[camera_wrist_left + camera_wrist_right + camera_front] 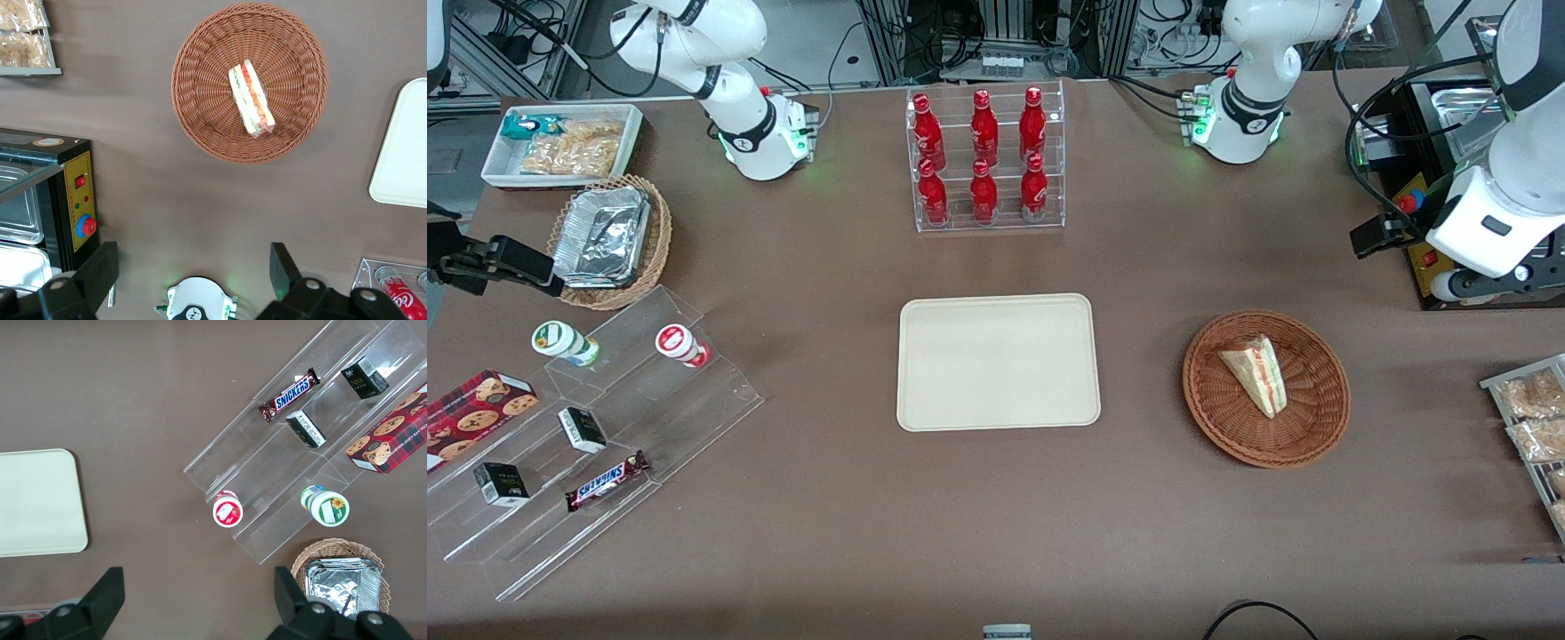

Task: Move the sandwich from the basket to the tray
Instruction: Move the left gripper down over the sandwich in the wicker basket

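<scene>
While the tray (998, 362) is lying bare on the counter (996, 533), it is serving as the landmark: the basket (1266, 388) is sitting beside it toward the working arm's end, well apart from its rim, and the sandwich (1256, 372) is resting inside that basket on its side, not yet touched. Farther toward that same end, and farther from the front camera than the tray, the tool (193, 280) is hovering high above the counter with its fingers (100, 270) spread wide and nothing between them.

Several things are threatening the pick. The wedge is looking soft and possibly film-wrapped, though the wrist view is leaving that unclear, so a hard squeeze is risking crushing it, and a pinch across its thin tip is risking a slip. A descent off-centre is risking a finger catching the woven wall and dragging the light basket toward the tray.
</scene>
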